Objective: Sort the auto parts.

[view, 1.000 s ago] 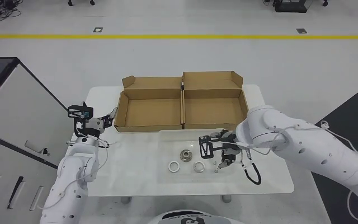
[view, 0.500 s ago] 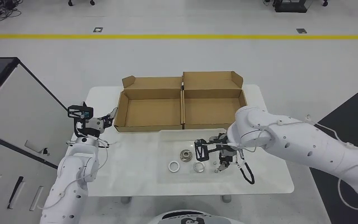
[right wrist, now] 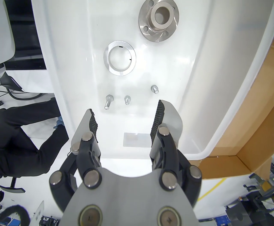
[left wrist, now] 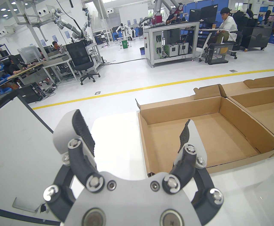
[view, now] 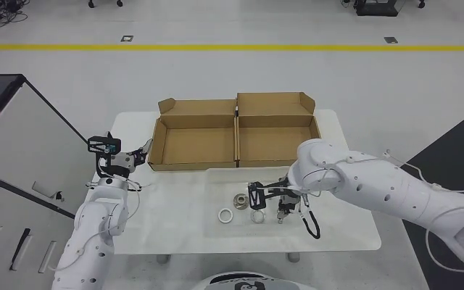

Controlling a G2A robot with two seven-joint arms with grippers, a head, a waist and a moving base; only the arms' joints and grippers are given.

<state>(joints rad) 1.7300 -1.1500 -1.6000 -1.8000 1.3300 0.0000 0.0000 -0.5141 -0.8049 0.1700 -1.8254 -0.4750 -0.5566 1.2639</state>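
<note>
A white tray (view: 217,187) holds the parts: a metal flange (view: 238,199), two flat rings (view: 225,214) (view: 257,215) and small bolts. In the right wrist view the flange (right wrist: 158,20) lies farthest, one ring (right wrist: 119,57) is nearer, and three bolts (right wrist: 108,101) (right wrist: 127,99) (right wrist: 154,88) sit just beyond the fingertips. My right gripper (right wrist: 126,118) (view: 281,210) hangs open above the tray near the bolts, holding nothing. At the table's left edge, my left gripper (left wrist: 131,119) (view: 140,154) is open and empty beside the left box's corner.
Two open cardboard boxes stand side by side behind the tray, the left box (view: 196,145) (left wrist: 203,132) and the right box (view: 275,143), both with bare floors. The tray's raised rim (right wrist: 235,96) runs close to a box wall. A grey panel (view: 36,138) stands left of the table.
My right arm has shifted leftward over the tray, carrying its open gripper closer to the bolts and the near ring. The left arm and the parts have stayed put.
</note>
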